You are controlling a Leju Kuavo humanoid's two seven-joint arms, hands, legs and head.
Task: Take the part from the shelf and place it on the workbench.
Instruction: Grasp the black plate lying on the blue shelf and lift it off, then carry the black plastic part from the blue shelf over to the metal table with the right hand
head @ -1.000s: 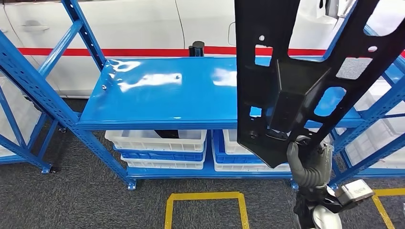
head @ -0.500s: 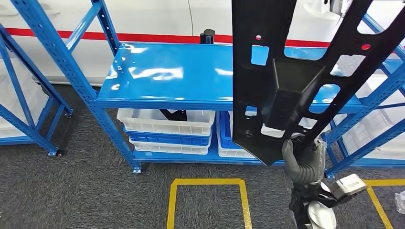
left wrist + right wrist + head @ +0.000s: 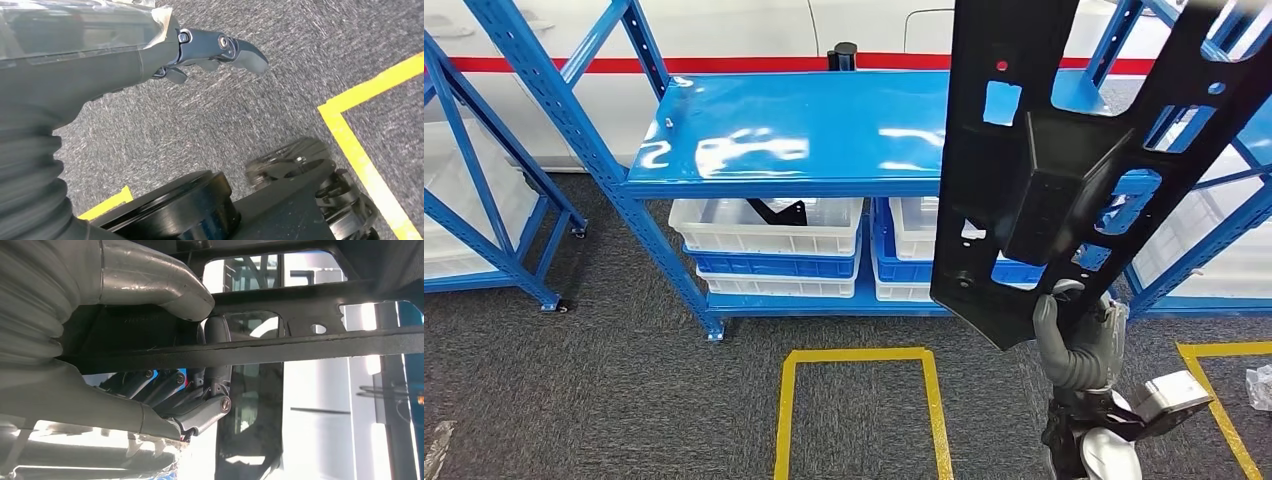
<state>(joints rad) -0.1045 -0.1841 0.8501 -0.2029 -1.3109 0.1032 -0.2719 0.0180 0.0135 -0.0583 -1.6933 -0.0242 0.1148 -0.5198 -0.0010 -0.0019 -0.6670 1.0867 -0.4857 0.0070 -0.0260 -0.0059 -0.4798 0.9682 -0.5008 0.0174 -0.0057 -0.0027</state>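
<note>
1. The right hand (image 3: 1079, 340) grips the big black perforated metal part (image 3: 1064, 150) by its lower end and holds it upright in the air, in front of the blue steel shelf (image 3: 804, 125).
2. The left hand (image 3: 200, 50) hangs over grey carpet, its fingers open and nothing in them.
3. The part looks top-heavy from here; with such a low grip it could tip or twist loose.
4. Its upper end could also clip the shelf's uprights during a turn.
</note>
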